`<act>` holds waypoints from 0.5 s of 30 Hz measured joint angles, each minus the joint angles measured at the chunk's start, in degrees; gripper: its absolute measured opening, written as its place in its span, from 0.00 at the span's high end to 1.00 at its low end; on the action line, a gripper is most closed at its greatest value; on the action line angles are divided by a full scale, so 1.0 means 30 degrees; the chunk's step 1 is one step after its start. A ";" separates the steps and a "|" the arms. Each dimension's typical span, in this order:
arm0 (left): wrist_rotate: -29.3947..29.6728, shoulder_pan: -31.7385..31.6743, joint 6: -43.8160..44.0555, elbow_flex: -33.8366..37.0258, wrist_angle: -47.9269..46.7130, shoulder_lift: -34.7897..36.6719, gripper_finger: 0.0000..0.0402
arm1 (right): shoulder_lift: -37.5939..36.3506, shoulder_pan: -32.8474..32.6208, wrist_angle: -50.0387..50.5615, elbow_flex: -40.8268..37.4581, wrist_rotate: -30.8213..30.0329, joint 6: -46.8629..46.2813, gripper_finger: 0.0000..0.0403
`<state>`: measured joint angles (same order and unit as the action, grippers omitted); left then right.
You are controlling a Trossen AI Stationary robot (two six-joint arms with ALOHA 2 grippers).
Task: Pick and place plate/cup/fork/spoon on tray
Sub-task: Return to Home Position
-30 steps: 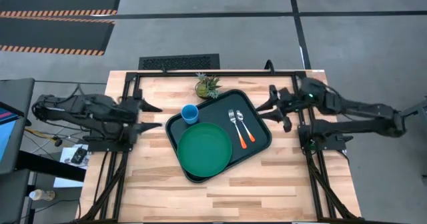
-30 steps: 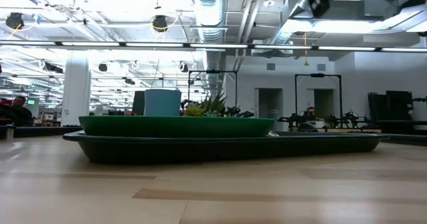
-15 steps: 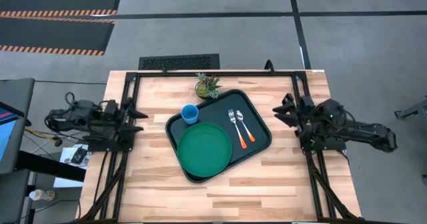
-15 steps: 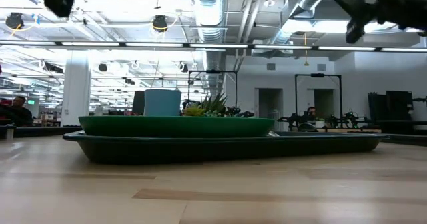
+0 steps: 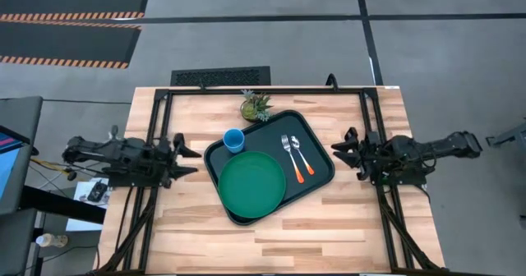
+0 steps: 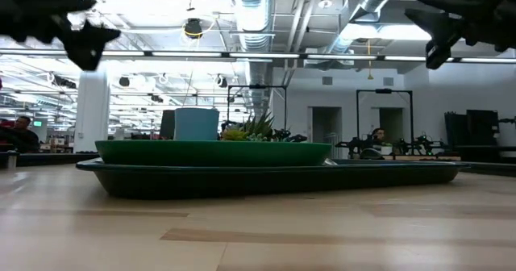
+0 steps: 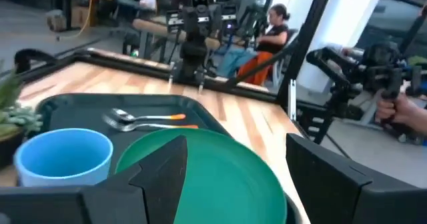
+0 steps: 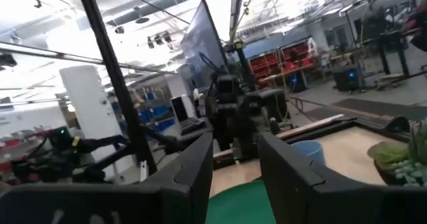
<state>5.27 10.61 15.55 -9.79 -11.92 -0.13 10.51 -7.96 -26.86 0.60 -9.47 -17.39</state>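
Note:
The dark tray (image 5: 322, 174) lies on the table's middle. On it rest the green plate (image 5: 251, 185), the light-blue cup (image 5: 233, 139), the fork (image 5: 289, 153) and the spoon (image 5: 301, 156) side by side. My left gripper (image 5: 186, 152) is open at the table's left edge, fingers toward the tray, touching nothing. My right gripper (image 5: 344, 149) is open at the table's right edge, fingers toward the tray, empty. The left wrist view shows the cup (image 7: 64, 155), the plate (image 7: 220, 177) and the spoon (image 7: 143, 119).
A small potted plant (image 5: 256, 106) stands on the table just beyond the tray's far corner. Black frame rails (image 5: 271, 89) run along the table's far, left and right sides. Bare wood lies near the front edge. People show in the room beyond the table.
Both arms have drawn back from over the table toward its left and right edges, then edged forward a little again, fingers toward the tray. Tray, plate, cup, fork and spoon have stayed still.

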 joint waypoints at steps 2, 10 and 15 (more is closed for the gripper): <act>-0.0202 0.0000 0.0243 0.1596 0.2195 0.0020 0.40 | 0.0192 -0.0640 0.0185 0.0000 -0.0955 0.0352 0.63; -0.1008 -0.0124 -0.0473 0.3057 0.4587 -0.0169 0.40 | 0.0397 -0.1183 0.1296 0.0000 -0.1821 0.0763 0.63; 0.0095 -0.0136 -0.1471 0.3068 0.4794 -0.0171 0.40 | 0.0436 -0.0969 0.2017 0.0000 -0.2077 0.1039 0.63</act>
<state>5.56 10.20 11.14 -0.59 2.46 -0.64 11.82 -10.86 -20.81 0.60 -15.70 -14.28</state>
